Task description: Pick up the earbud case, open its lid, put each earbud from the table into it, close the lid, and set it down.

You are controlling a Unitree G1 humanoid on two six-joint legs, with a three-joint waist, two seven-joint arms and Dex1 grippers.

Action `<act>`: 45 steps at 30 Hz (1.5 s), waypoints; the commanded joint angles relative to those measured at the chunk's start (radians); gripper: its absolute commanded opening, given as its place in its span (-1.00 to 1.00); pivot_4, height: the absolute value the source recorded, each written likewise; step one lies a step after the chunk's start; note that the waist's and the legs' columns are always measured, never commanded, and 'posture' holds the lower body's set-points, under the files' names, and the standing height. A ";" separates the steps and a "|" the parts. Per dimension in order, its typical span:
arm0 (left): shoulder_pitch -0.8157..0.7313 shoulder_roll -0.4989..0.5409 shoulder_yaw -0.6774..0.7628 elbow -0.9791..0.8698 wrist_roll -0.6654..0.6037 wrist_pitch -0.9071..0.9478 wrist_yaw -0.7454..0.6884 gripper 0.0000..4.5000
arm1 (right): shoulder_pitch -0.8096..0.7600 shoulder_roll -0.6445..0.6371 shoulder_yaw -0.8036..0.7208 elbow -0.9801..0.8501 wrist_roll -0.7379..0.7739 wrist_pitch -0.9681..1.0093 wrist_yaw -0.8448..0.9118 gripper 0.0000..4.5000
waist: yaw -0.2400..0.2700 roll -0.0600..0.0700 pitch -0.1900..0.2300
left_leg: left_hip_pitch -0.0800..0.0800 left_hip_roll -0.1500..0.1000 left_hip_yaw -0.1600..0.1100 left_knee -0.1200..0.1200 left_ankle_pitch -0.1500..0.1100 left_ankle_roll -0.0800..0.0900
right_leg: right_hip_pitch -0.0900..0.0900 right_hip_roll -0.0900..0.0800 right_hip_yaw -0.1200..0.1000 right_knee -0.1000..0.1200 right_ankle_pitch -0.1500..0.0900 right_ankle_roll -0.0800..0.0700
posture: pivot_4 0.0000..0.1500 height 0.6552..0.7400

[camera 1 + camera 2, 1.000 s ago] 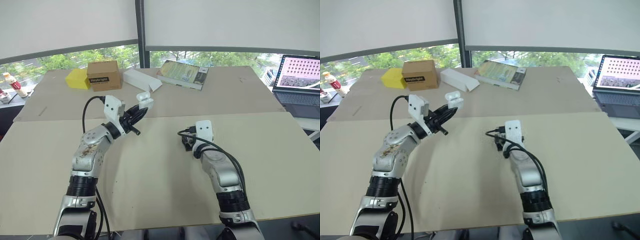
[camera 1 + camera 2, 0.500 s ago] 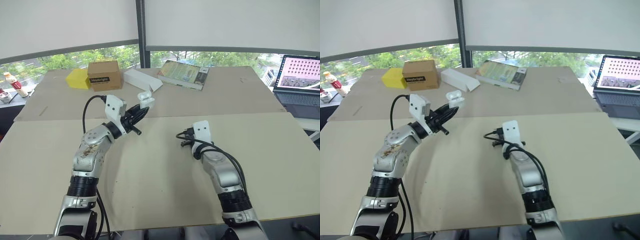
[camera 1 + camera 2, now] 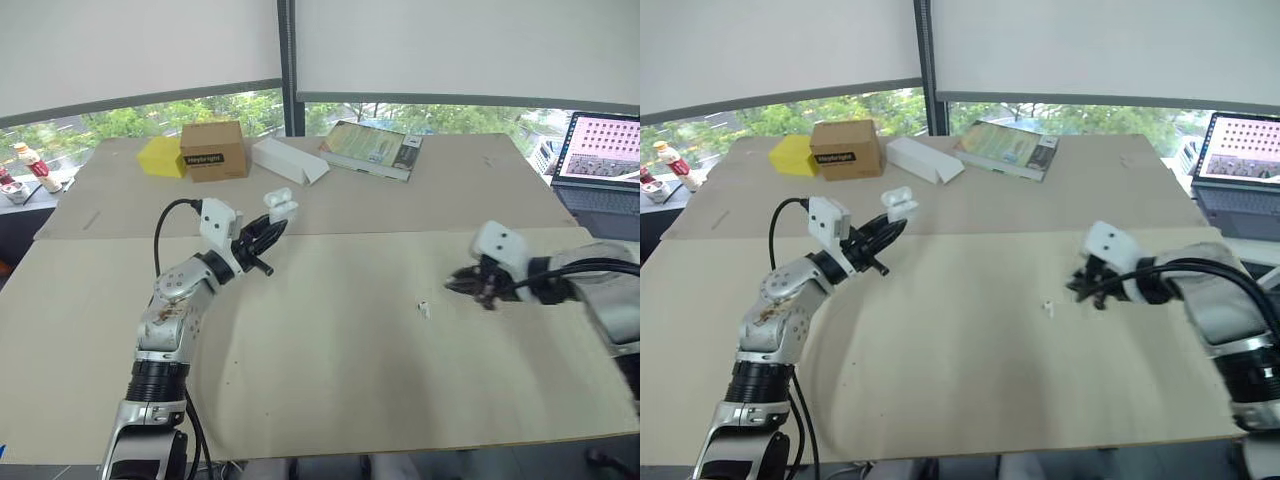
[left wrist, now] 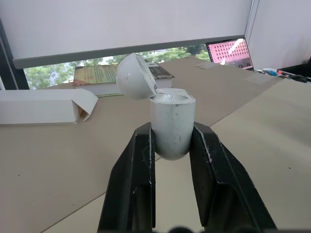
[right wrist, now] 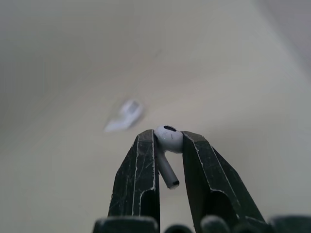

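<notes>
Open white case (image 4: pixel 171 127), earbud (image 5: pixel 167 141) pinched, second earbud (image 3: pixel 423 310) apparently lying loose

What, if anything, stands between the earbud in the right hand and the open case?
Nothing visible. The right hand holds the earbud, the left hand the case, lid open; only bare table lies between them, with the second earbud on it.

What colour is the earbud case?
White. The earbud case shows best in the left wrist view.
</notes>
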 commanded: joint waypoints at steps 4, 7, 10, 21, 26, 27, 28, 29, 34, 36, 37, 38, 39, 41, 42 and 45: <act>0.017 0.002 0.009 -0.062 -0.006 -0.022 0.009 -0.78 | 0.098 -0.117 0.029 0.182 -0.119 -0.289 0.116 -0.85 | 0.001 0.000 0.000 | 0.000 0.000 0.001 0.000 0.000 0.000 | -0.001 -0.001 0.001 0.000 0.000 0.000 | 1.00 1.00; 0.023 0.002 0.008 -0.073 -0.006 -0.019 0.012 -0.78 | 0.122 -0.124 0.033 0.258 -0.167 -0.378 0.116 -0.85 | 0.002 0.000 0.000 | 0.000 0.001 0.001 0.000 0.000 0.000 | -0.001 -0.001 0.002 0.000 0.000 0.000 | 1.00 1.00; 0.028 0.004 0.012 -0.080 -0.009 -0.016 0.014 -0.78 | 0.123 -0.115 0.026 0.289 -0.178 -0.390 0.124 -0.40 | 0.002 0.000 0.000 | 0.001 0.001 0.001 0.000 0.000 0.000 | -0.001 -0.001 0.002 0.001 0.000 0.000 | 1.00 1.00; 0.052 -0.004 0.008 -0.111 -0.015 -0.005 0.026 -0.78 | 0.133 -0.138 0.023 0.301 -0.221 -0.379 0.164 0.17 | 0.023 0.000 0.000 | 0.001 0.001 0.001 0.001 0.000 -0.001 | 0.000 -0.001 0.002 0.000 0.000 0.000 | 1.00 1.00; 0.053 -0.007 0.007 -0.109 -0.015 -0.006 0.030 -0.78 | 0.135 -0.133 0.016 0.304 -0.237 -0.334 0.144 0.17 | 0.025 0.000 0.000 | 0.001 0.000 0.001 0.002 0.000 -0.001 | 0.000 -0.002 0.002 0.000 0.000 0.000 | 1.00 1.00; 0.053 -0.007 0.007 -0.108 -0.014 -0.007 0.030 -0.78 | 0.135 -0.134 0.017 0.303 -0.239 -0.326 0.146 0.17 | 0.025 0.000 0.000 | 0.001 0.000 0.001 0.002 0.000 -0.001 | 0.000 -0.002 0.001 0.000 0.000 0.000 | 1.00 1.00; 0.052 -0.007 0.008 -0.107 -0.014 -0.007 0.030 -0.78 | 0.135 -0.132 0.014 0.302 -0.236 -0.320 0.144 0.17 | 0.025 0.000 0.000 | 0.001 0.000 0.000 0.002 0.000 -0.001 | 0.001 -0.002 0.001 0.000 0.000 0.000 | 1.00 1.00; 0.052 -0.007 0.008 -0.106 -0.014 -0.007 0.030 -0.78 | 0.135 -0.128 0.010 0.301 -0.232 -0.312 0.142 0.17 | 0.025 0.000 0.000 | 0.001 0.000 0.000 0.002 0.000 0.000 | 0.001 -0.002 0.001 0.000 0.000 0.000 | 1.00 1.00; 0.046 -0.010 0.005 -0.102 -0.012 -0.010 0.031 -0.78 | 0.135 -0.117 0.005 0.292 -0.227 -0.288 0.135 0.17 | 0.025 0.000 0.000 | 0.001 0.000 0.000 0.002 0.000 0.000 | 0.001 -0.002 0.001 0.000 0.000 0.000 | 1.00 1.00; 0.043 -0.011 0.005 -0.100 -0.012 -0.010 0.030 -0.78 | 0.141 -0.115 0.001 0.287 -0.223 -0.286 0.129 0.06 | 0.025 0.000 0.000 | 0.001 0.000 0.000 0.002 0.000 0.000 | 0.001 -0.002 0.001 0.000 0.000 0.000 | 1.00 1.00; 0.042 -0.011 0.004 -0.099 -0.012 -0.010 0.030 -0.78 | 0.142 -0.114 -0.001 0.285 -0.222 -0.285 0.128 -0.08 | 0.025 0.000 0.000 | 0.001 0.000 0.000 0.002 0.000 0.000 | 0.001 -0.002 0.001 0.000 0.000 0.000 | 1.00 1.00; 0.041 -0.011 0.004 -0.099 -0.012 -0.010 0.030 -0.78 | 0.147 -0.114 -0.005 0.281 -0.218 -0.287 0.128 -0.21 | 0.024 0.000 0.000 | 0.002 0.000 0.000 0.002 0.000 0.000 | 0.002 -0.002 0.001 0.000 0.000 0.000 | 1.00 1.00; 0.039 -0.011 0.004 -0.097 -0.012 -0.010 0.029 -0.78 | 0.149 -0.108 -0.012 0.275 -0.211 -0.285 0.122 -0.34 | 0.023 0.000 0.000 | 0.002 0.000 0.000 0.002 0.000 0.000 | 0.002 -0.002 0.001 0.000 0.000 0.000 | 1.00 1.00; 0.038 -0.012 0.002 -0.097 -0.012 -0.010 0.028 -0.78 | 0.152 -0.097 -0.025 0.263 -0.196 -0.288 0.119 -0.65 | 0.023 0.000 0.000 | 0.005 0.001 0.000 0.002 0.000 0.000 | 0.006 -0.002 0.001 -0.001 0.000 0.000 | 1.00 1.00; 0.039 -0.013 0.002 -0.097 -0.012 -0.011 0.028 -0.78 | 0.153 -0.090 -0.032 0.256 -0.187 -0.289 0.118 -0.81 | 0.023 0.000 0.000 | 0.008 0.001 0.000 0.002 -0.001 0.000 | 0.009 -0.002 0.001 -0.002 0.000 0.000 | 1.00 1.00; 0.045 -0.019 -0.005 -0.100 -0.010 -0.013 0.029 -0.78 | 0.158 -0.068 -0.049 0.233 -0.164 -0.283 0.116 -0.85 | 0.017 0.000 0.000 | 0.011 0.001 0.001 0.001 -0.001 0.001 | 0.011 -0.001 0.001 -0.003 0.000 0.001 | 1.00 1.00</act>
